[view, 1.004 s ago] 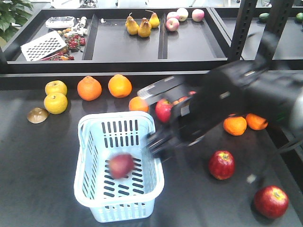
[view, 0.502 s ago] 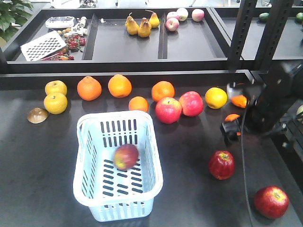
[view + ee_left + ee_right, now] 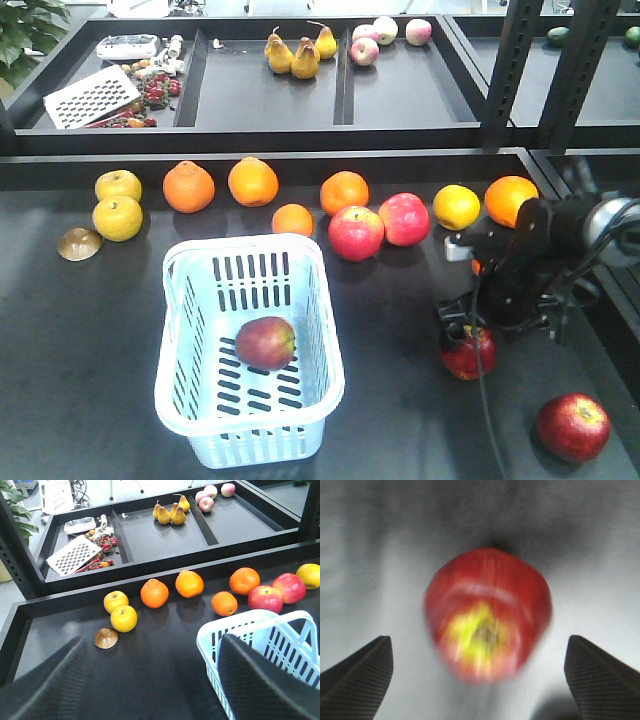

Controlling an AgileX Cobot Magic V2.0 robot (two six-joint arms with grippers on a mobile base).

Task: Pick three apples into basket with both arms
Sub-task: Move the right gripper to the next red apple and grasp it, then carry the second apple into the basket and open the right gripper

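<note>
**Dark apple count: 1 in, 2 out**

One dark apple (image 3: 266, 343) lies in the basket (image 3: 250, 440). Two dark ones on the table: one (image 3: 468, 354) under the right gripper (image 3: 462, 330), jaws spread wide, nothing held; another (image 3: 572, 426) near the corner. Left gripper (image 3: 150, 680) open, empty.

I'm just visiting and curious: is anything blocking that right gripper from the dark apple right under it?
Nothing visible does. In the right wrist view the apple lies on bare table between the spread fingertips, with open space around it. From the front, the right gripper hangs directly above that apple.
</note>
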